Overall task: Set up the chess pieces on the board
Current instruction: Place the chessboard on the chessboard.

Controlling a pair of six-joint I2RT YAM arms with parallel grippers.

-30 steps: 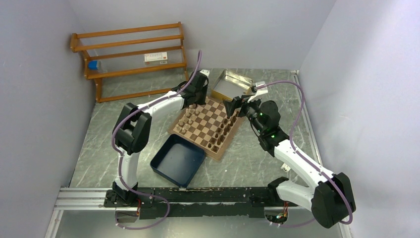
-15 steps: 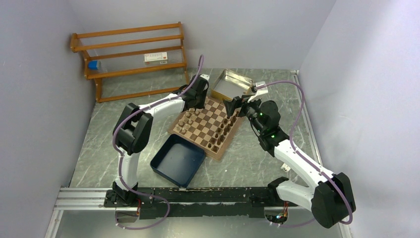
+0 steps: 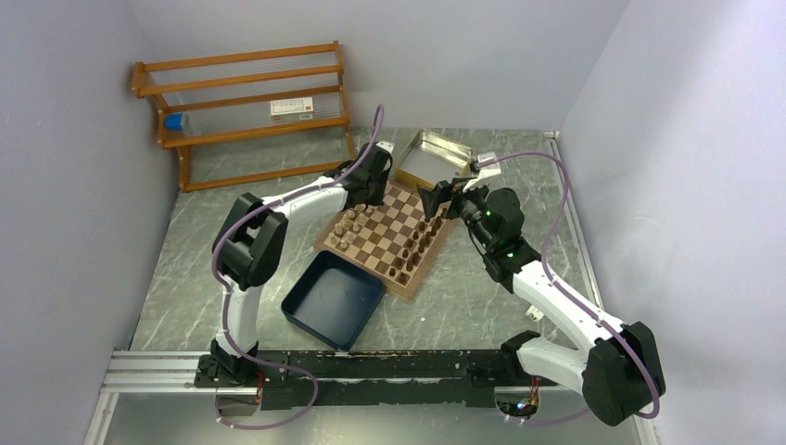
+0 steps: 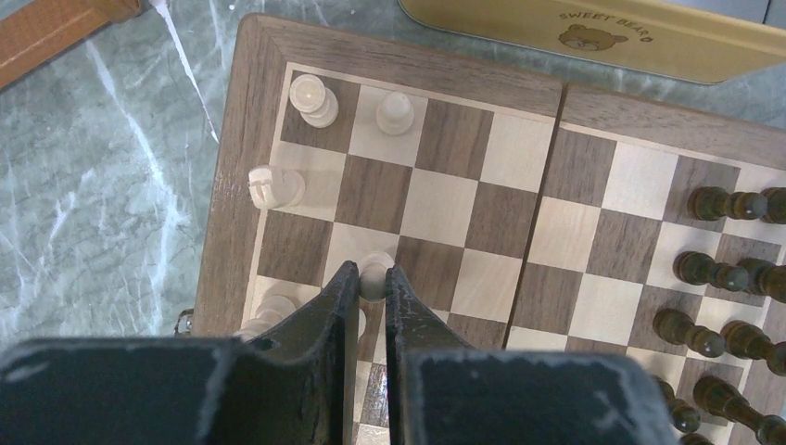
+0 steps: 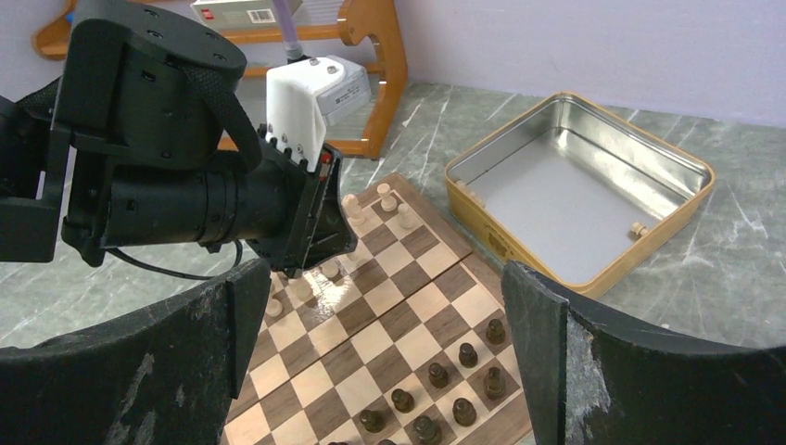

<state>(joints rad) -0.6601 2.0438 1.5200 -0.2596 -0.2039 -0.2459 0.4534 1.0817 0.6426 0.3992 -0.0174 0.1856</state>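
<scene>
**At the board's (image 4: 236, 185) far left corner: my left hand (image 4: 373, 295) closed on a light pawn (image 4: 374, 274)**

My left hand is narrow. Its two black fingers (image 4: 341, 311) press against either side of the light pawn, a few squares in from the corner. I cannot tell whether the pawn's base touches the square beneath it. Nearer the corner stand two more light pieces (image 4: 396, 111), and a third (image 4: 275, 185) sits on the edge square beside the brown border. Dark pieces (image 4: 714, 269) stand in rows along the opposite side.

My right hand (image 5: 385, 278) hangs above that dark side with its jaws spread wide, holding nothing.

Just past the board's far edge sits a gold tin (image 4: 482, 28). Its wall bears a bear's face and the words "SWEET BEAR". Two small light figures lie inside the tin.

On the worktop (image 3: 185, 278), a navy tray (image 3: 303, 281) sits just beside the board's near edge. A wooden rack (image 3: 250, 93) against the back wall carries a red-and-white label (image 3: 292, 108), too small to read.
</scene>
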